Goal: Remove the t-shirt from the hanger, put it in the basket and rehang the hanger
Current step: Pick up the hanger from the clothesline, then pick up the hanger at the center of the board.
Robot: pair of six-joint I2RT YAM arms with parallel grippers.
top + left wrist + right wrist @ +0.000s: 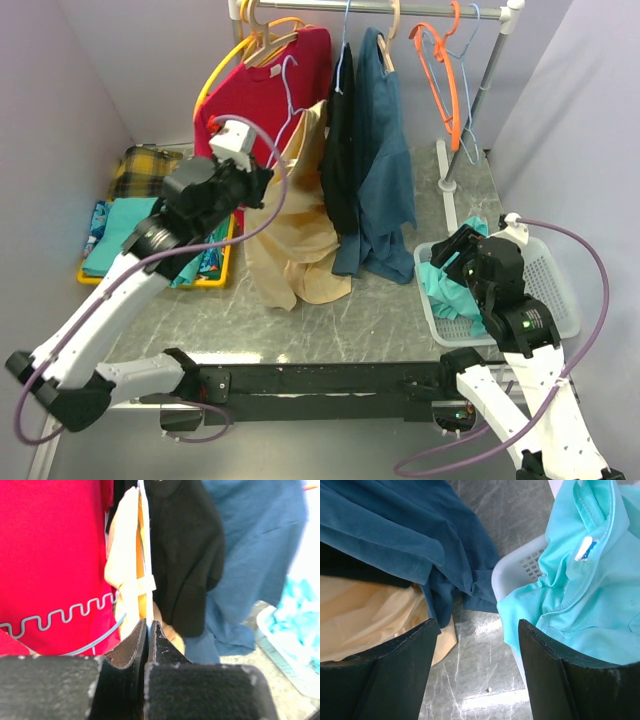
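Observation:
A cream t-shirt (300, 240) hangs from a pale blue wire hanger (290, 85) held off the rail by my left gripper, its lower half heaped on the table. My left gripper (264, 182) is at the shirt's upper left side. In the left wrist view the left gripper (148, 622) is shut on the hanger's thin pale wire (146, 540), and the cream t-shirt (122, 555) lies against that wire. My right gripper (450, 255) hovers low by the basket. In the right wrist view the right gripper (477, 622) is open over bare table, holding nothing, with the t-shirt's hem (365, 615) to its left.
A red shirt (265, 90) hangs left of the t-shirt; black (340, 150) and blue (385, 160) garments hang right of it. Orange hangers (445, 70) hang bare by the rack pole (480, 90). A white basket (560, 290) holds turquoise cloth (445, 290). A yellow tray (215, 278) sits left.

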